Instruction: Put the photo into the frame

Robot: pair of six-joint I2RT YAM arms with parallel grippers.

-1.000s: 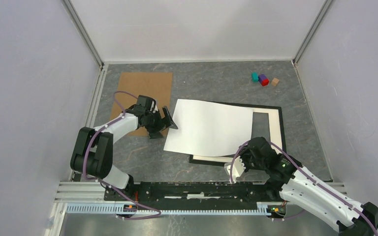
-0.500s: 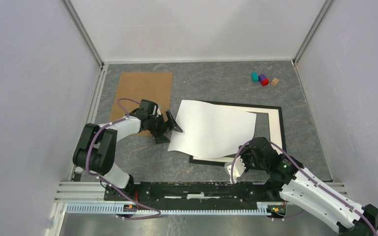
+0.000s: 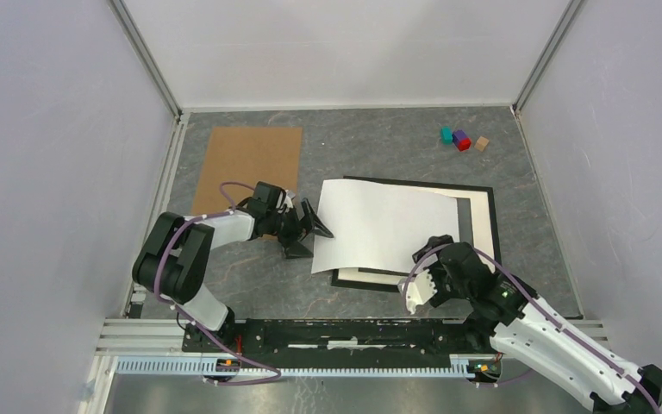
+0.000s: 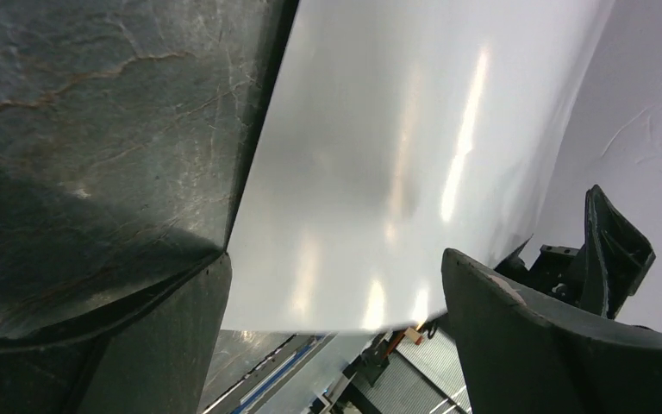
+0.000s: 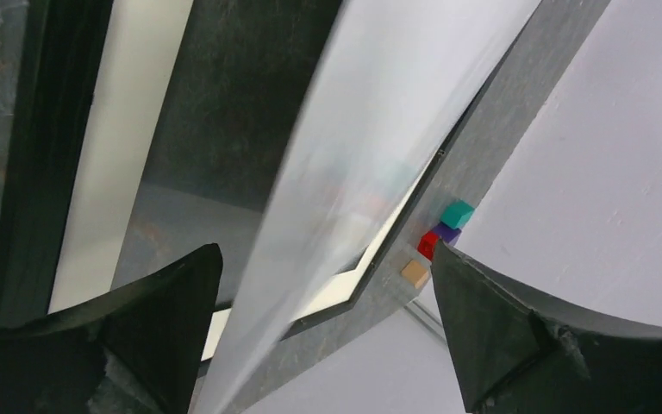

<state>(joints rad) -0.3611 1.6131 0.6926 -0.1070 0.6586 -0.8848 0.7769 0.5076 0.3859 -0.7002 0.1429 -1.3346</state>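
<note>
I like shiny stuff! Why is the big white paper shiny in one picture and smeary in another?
Left wrist view: the photo has a glossy white back showing bright streaks of glare. Right wrist view: it is very close to the camera, so it looks smeared and unfocused. Top view: evenly lit, sharp.

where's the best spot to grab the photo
The photo is a thin sheet; pinch its left edge, coming from the left. That edge overhangs the frame and looks slightly raised, so the open left gripper could probably slip one finger beneath.
</note>
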